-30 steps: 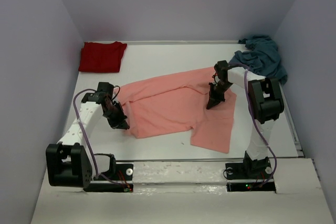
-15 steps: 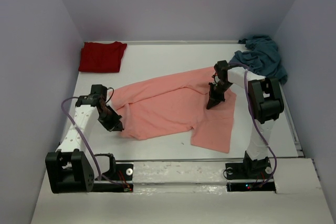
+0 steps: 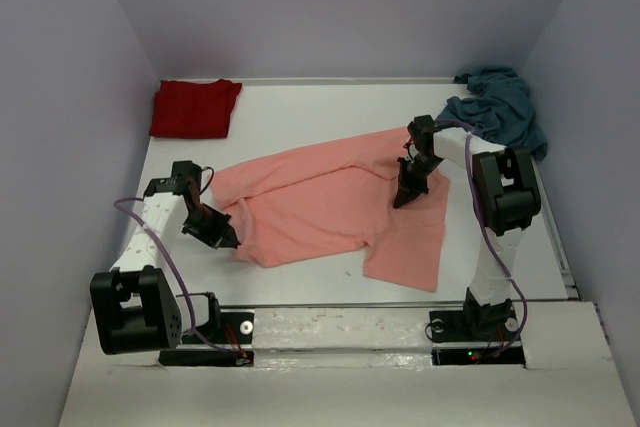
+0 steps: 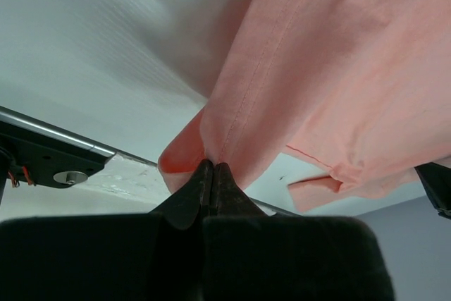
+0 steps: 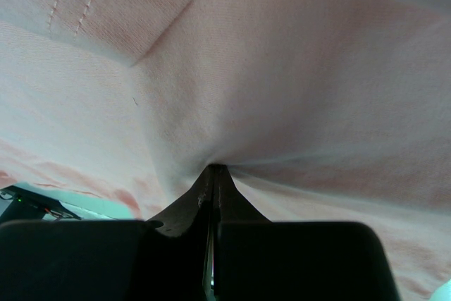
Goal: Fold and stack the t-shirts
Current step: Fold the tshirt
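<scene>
Salmon-pink shirt [image 3: 340,207] is lying rumpled across the middle of the white counter [image 3: 300,112]. The left fingers [image 4: 190,202] are pinching its near-left hem, pressed tight together on the cloth. The right fingers [image 5: 184,211] are clamping a bunched fold near its far-right side. The dark red shirt [image 3: 195,107] is lying flat in the far-left corner. The teal-blue shirt [image 3: 497,107] is sitting crumpled in the far-right corner.

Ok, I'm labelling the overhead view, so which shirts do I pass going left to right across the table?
dark red shirt → pink shirt → teal shirt
</scene>
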Available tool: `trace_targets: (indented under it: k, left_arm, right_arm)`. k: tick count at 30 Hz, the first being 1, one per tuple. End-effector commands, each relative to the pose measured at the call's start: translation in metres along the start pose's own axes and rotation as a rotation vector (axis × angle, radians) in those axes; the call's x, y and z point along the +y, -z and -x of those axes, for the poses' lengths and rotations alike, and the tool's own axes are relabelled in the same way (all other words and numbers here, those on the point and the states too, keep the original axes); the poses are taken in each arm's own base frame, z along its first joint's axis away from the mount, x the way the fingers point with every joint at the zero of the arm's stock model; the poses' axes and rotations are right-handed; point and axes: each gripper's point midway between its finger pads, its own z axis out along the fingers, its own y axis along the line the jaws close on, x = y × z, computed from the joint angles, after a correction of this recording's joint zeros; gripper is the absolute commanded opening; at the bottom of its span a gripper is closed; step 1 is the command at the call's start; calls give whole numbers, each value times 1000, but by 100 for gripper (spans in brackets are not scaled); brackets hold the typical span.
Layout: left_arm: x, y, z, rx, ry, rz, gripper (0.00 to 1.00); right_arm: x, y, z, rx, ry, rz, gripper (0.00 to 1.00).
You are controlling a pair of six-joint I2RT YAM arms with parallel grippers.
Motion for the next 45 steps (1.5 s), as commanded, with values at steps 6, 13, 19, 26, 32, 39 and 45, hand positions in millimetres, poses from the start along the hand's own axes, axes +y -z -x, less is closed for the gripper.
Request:
trace_targets:
  k: [6, 13, 19, 26, 32, 39, 45]
  left_arm:
    - [-5, 41, 35, -185, 54, 86, 11]
    - [-4, 70, 63, -369, 27, 102, 0]
    - [14, 52, 64, -336, -19, 207, 0]
    - [18, 43, 50, -269, -39, 195, 51]
    - [4, 66, 56, -341, -74, 114, 51]
    - [-64, 112, 78, -504, -192, -195, 63]
    - [-105, 124, 91, -584, -289, -373, 70]
  right_arm:
    - [-7, -2, 18, -77, 41, -61, 0]
    - [-5, 0, 20, -83, 44, -57, 0]
    - [-5, 1, 20, -84, 49, -55, 0]
    - [-5, 2, 20, -85, 51, -58, 0]
    - [-4, 4, 24, -96, 55, -60, 0]
    - [13, 41, 48, -191, 78, -29, 1]
    - [29, 84, 58, -253, 102, -22, 5]
